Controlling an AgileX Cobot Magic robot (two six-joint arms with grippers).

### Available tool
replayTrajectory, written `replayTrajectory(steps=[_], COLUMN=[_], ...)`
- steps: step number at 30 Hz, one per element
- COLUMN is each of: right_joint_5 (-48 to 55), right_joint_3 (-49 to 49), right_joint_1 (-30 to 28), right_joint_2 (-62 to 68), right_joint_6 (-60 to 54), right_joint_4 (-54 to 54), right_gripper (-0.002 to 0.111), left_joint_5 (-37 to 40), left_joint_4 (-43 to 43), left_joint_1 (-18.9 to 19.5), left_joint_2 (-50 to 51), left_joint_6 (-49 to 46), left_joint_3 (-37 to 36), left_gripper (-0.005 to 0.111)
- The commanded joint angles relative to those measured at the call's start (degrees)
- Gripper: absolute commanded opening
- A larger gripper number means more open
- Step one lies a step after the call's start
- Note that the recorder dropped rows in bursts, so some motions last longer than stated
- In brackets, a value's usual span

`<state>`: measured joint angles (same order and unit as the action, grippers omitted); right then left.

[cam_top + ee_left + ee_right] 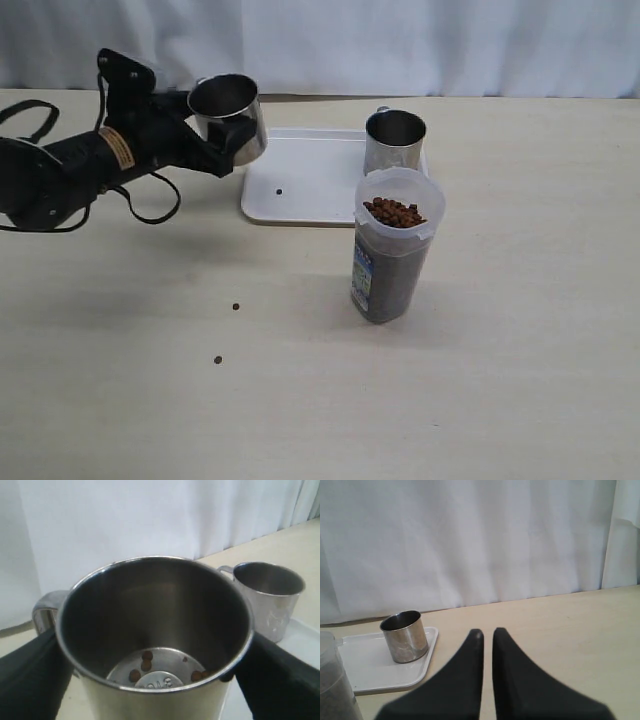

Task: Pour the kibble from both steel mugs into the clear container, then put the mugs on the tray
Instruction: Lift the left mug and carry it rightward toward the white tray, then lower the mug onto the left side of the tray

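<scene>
My left gripper is shut on a steel mug, holding it upright in the air just left of the white tray. In the left wrist view this mug sits between the black fingers, with a few kibble pellets on its bottom. The second steel mug stands on the tray's right end. In front of the tray stands the clear container, filled with kibble almost to the rim. My right gripper is shut, empty, above the table.
Two loose pellets lie on the table left of the container, and one pellet lies on the tray. A white curtain hangs behind the table. The right arm is outside the exterior view.
</scene>
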<state>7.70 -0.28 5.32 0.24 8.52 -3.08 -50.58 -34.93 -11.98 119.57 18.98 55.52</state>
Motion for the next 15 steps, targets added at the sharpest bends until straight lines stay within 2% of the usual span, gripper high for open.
replayTrajectory(steps=[1,6,10,15], right_joint_5=[-0.09,-0.09,-0.09,-0.09], right_joint_3=[0.28,0.28,0.28,0.28], right_joint_1=[0.15,0.15,0.15,0.15], right_joint_2=[-0.24,-0.24,-0.24,-0.24], right_joint_6=[-0.47,-0.47,-0.47,-0.47], right_joint_4=[-0.18,-0.18,-0.18,-0.18], right_gripper=[0.005,0.005,0.005,0.005], left_joint_5=[-0.76,1.33,7.73,9.55], left_joint_4=[-0.42,-0.42,-0.42,0.01], left_joint_1=[-1.66,-4.24,-6.55,-7.13], left_joint_2=[5.94,10.49,13.59,16.54], left_joint_6=[1.1,2.32,2.32,2.32], left_joint_3=[5.33,12.16,18.04,22.6], left_gripper=[0.0,0.0,0.0,0.0])
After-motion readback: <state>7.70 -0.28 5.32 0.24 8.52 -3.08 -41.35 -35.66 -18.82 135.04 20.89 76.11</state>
